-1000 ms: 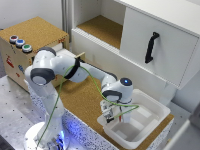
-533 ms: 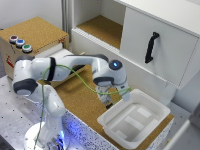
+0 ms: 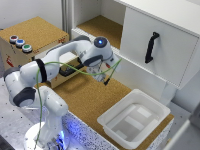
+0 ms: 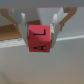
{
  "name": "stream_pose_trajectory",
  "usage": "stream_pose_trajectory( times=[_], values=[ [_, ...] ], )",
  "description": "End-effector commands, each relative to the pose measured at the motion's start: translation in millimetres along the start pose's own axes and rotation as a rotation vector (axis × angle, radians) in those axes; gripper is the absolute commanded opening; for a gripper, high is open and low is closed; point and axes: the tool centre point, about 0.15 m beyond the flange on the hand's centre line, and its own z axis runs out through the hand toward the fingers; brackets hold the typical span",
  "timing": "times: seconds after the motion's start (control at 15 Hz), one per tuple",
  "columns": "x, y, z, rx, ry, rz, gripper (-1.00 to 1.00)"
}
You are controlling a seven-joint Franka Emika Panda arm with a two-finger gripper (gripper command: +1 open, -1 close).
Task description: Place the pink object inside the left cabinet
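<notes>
Pink object (image 4: 41, 39) clamped between end effector (image 4: 42, 31) fingers (image 4: 23, 30), raised above cork counter (image 3: 90, 97). Left cabinet (image 3: 102, 27) open just beyond end effector; white tub (image 3: 134, 120) sits well apart.

White tub (image 3: 134, 120) on cork — buttoned box (image 3: 31, 42), seemingly wooden, well apart.

The white arm reaches from its base at the lower left of the exterior view up toward the frame's centre, elbow bent. Its hand (image 3: 106, 75) points downward, both fingers (image 4: 26, 31) pressed against a pink cube (image 4: 40, 38).
</notes>
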Motion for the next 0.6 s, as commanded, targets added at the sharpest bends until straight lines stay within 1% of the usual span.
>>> stream_pose_trajectory(
  times=[0.0, 0.13, 0.27, 0.4, 0.53],
  values=[
    [93, -71, 60, 0.116, -0.054, -0.166, -1.00],
    [122, -94, 74, 0.128, -0.024, -0.199, -1.00],
    [152, -115, 97, 0.127, -0.024, -0.212, -1.00],
    [174, -128, 114, 0.132, -0.033, -0.210, -1.00],
    [194, -140, 134, 0.147, -0.073, -0.190, -1.00]
  ],
)
